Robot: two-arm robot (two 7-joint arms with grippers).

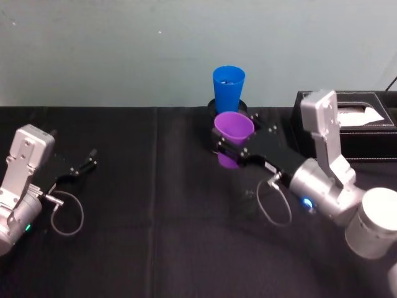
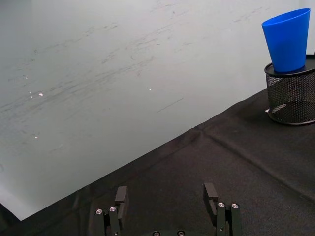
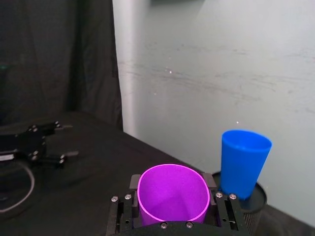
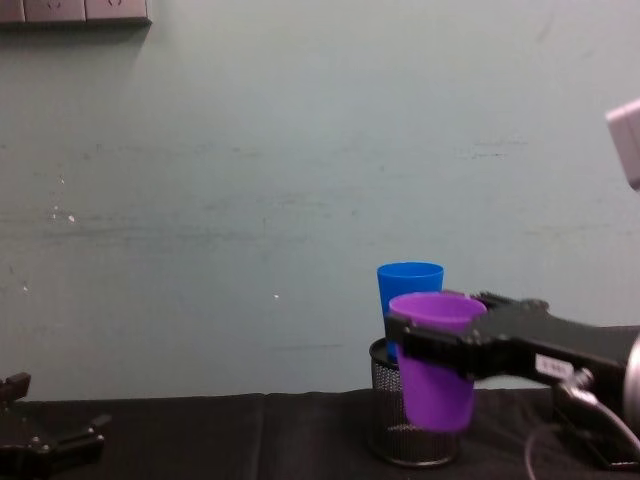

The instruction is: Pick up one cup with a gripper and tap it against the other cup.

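With its fingers [image 3: 129, 202] clamped on either side of the purple cup [image 1: 233, 131], the right gripper [image 1: 231, 151] holds it lifted just before the blue cup [image 1: 228, 85], which sits on a mesh holder [image 4: 405, 420], so the tap looks already done above the black-draped bench [image 1: 155, 205] by a pale wall [image 4: 250, 180], the left gripper [image 2: 167, 199] idle and open.

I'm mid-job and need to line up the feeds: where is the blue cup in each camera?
Head view: blue cup at centre top, just behind the purple cup.
Left wrist view: upper right corner, standing on the mesh holder.
Right wrist view: lower right, beyond the held purple cup.
Chest view: right of centre, partly behind the purple cup.
Shared landmark: the mesh holder under it.
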